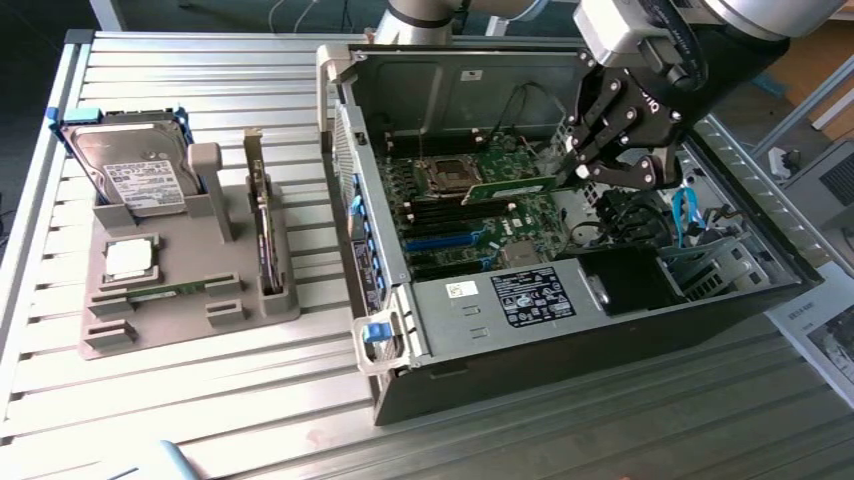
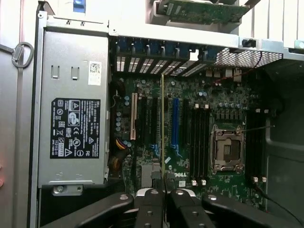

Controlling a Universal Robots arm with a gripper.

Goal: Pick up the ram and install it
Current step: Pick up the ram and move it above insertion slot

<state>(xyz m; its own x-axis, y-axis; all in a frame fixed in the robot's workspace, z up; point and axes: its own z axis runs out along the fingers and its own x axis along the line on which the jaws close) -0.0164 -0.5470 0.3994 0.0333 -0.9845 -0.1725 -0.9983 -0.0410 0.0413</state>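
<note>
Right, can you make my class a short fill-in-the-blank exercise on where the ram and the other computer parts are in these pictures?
1. The tool is ___ on one end of the ram.
2. The ram is held over the motherboard inside the computer case, whose side is ___.
3. The hard drive sits in the grey holder on the exterior view's ___.

Missing words: shut; open; left.

Bright, even light washes the slatted metal table (image 1: 200, 400) to a pale sheen — inside the open computer case (image 1: 441, 75) shadow gathers, and in the wrist view the motherboard (image 2: 223, 107) lies dim against blown-out white beyond.
</note>
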